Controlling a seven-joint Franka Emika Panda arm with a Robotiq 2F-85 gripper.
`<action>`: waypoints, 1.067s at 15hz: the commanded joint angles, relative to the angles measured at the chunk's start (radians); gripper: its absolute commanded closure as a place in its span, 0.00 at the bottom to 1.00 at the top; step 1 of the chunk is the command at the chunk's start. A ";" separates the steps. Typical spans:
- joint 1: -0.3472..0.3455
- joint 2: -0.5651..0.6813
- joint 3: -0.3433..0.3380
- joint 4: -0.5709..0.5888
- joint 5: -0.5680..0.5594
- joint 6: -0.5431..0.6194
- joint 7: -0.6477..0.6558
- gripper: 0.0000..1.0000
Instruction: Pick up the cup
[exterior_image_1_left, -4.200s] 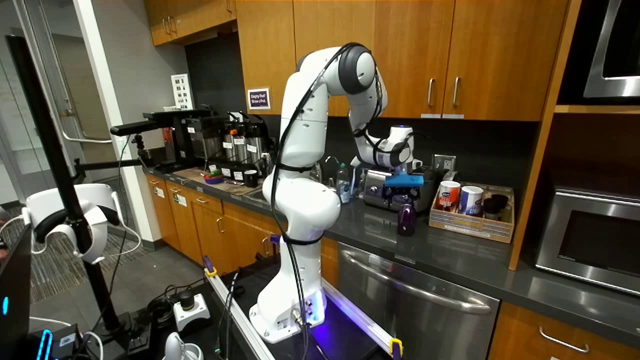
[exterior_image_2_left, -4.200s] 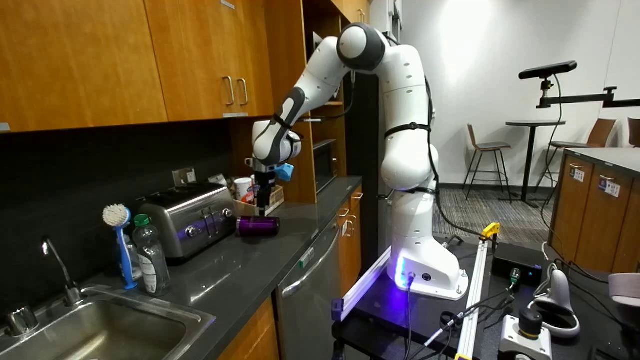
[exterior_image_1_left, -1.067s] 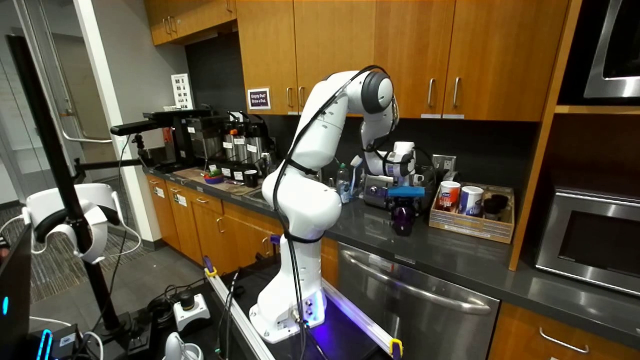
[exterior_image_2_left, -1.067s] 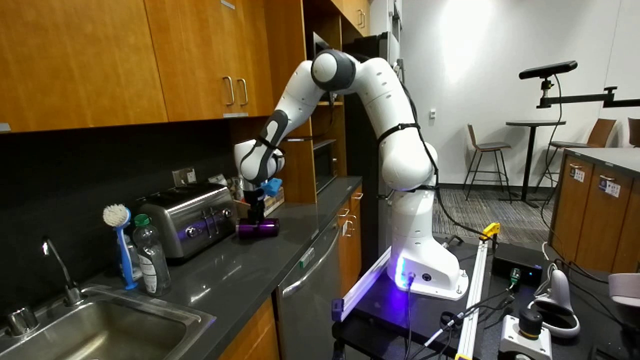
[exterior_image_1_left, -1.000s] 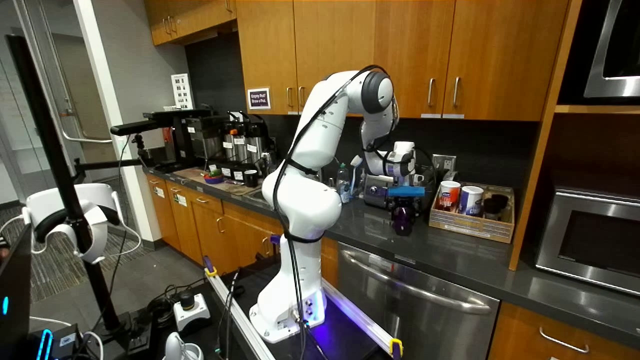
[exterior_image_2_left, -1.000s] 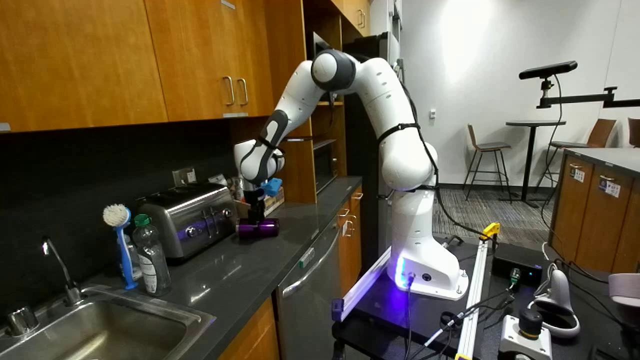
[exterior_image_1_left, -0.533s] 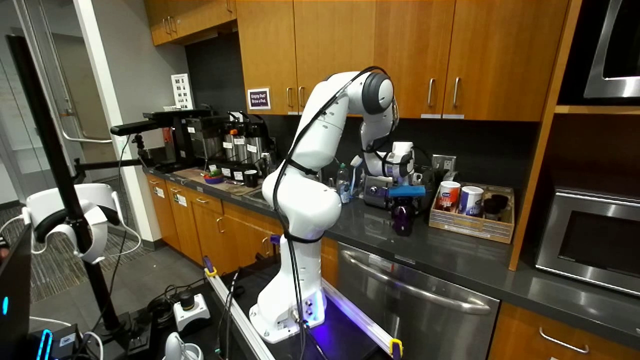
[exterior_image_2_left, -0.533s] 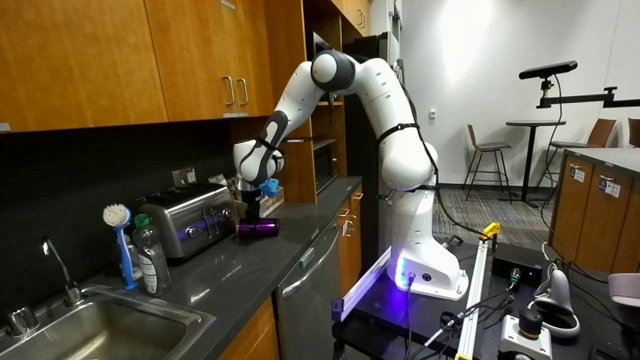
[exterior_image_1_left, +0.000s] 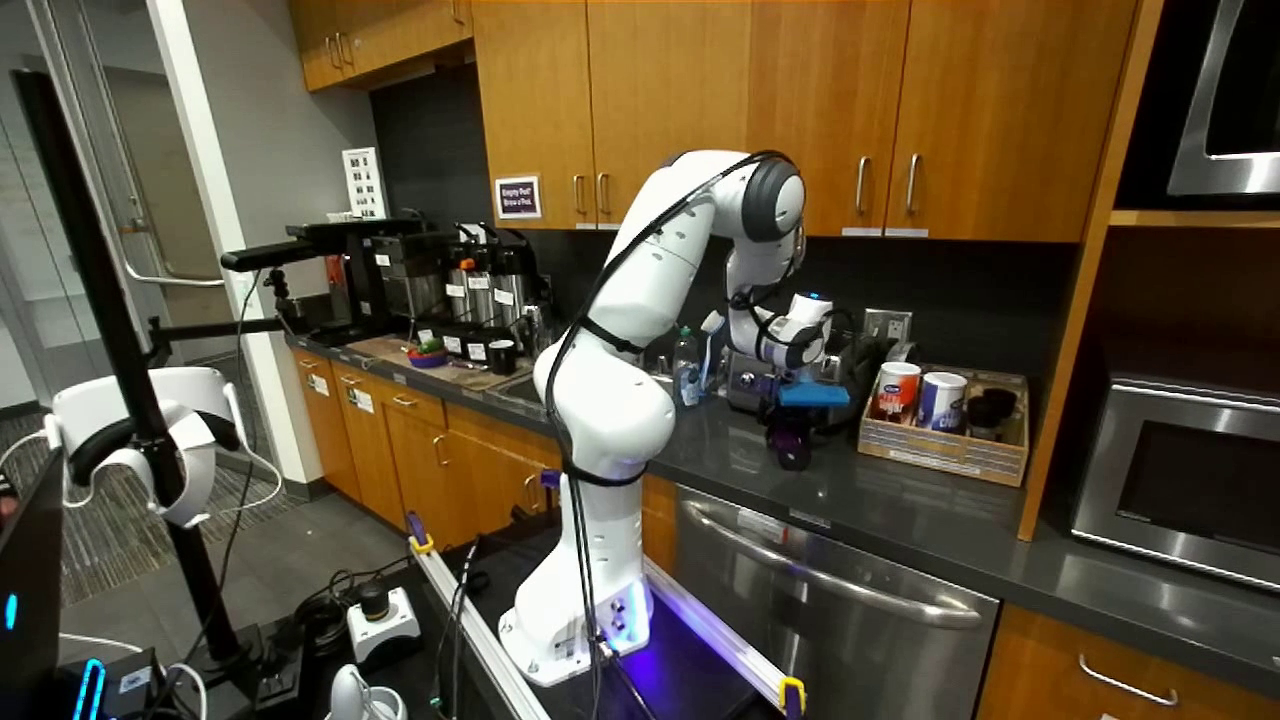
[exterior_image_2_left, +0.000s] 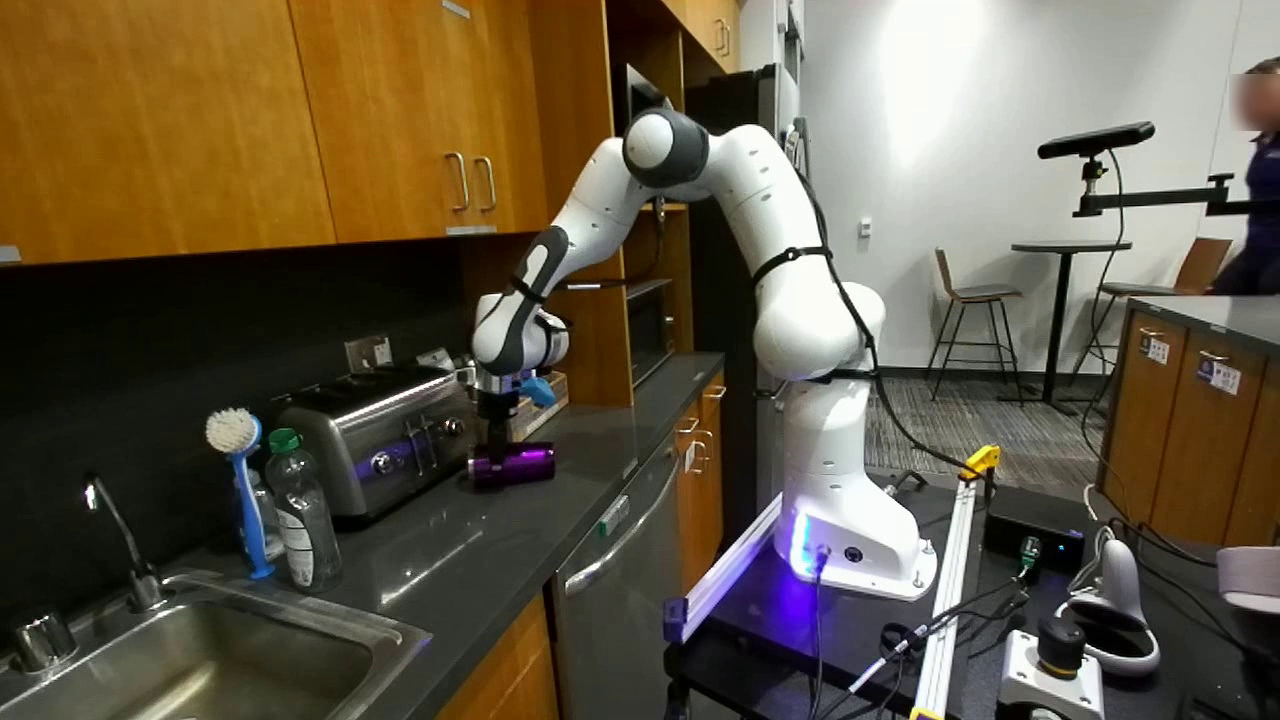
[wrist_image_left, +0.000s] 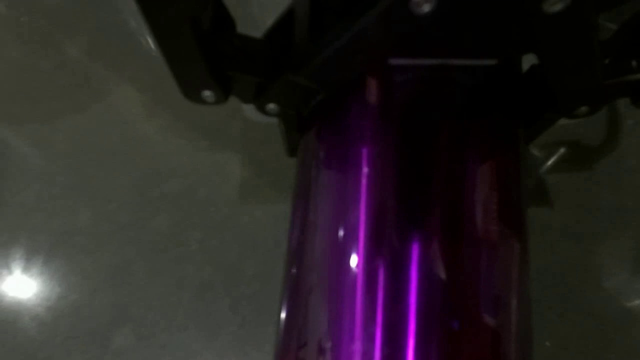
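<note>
Dark glossy kitchen counter (exterior_image_2_left: 490, 540), wall cabinets (exterior_image_2_left: 400, 120) over its back edge. Cup (exterior_image_2_left: 524, 464) is on its side, lengthwise toward the counter's front edge, near the toaster (exterior_image_2_left: 375, 445). Gripper (wrist_image_left: 415, 142) is down over it from above, fingers (wrist_image_left: 292, 130) one per side, spread only to cup width. In the wrist view one finger looks flush to the cup; the opposite contact is too dark to confirm. My read: just closing on the cup, on its back half rather than mid-length.

Step, I think: grasp just starting, no clear lift. Can't tell whether the cup is touching the counter or barely off it. Next: finish closing, check the hold, then slow straight up. Smooth round side plus off-centre grip, so the front end may droop or twist.

Edges: cup is inside the front edge, dishwasher (exterior_image_1_left: 820, 590) below that. Toaster crowds the back. Cardboard tray (exterior_image_1_left: 940, 463) with its red-and-white container (exterior_image_1_left: 895, 392) is near, on the side away from the sink (exterior_image_2_left: 402, 642). Most room looks to be toward the front edge and along it sinkward. High lift: come forward first, the cabinets' bottom edge could get in the way.
</note>
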 joint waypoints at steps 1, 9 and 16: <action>-0.116 0.010 0.124 -0.002 0.158 -0.026 -0.243 0.33; -0.302 0.022 0.288 0.042 0.532 -0.228 -0.839 0.33; -0.233 -0.026 0.142 0.108 0.781 -0.627 -1.283 0.33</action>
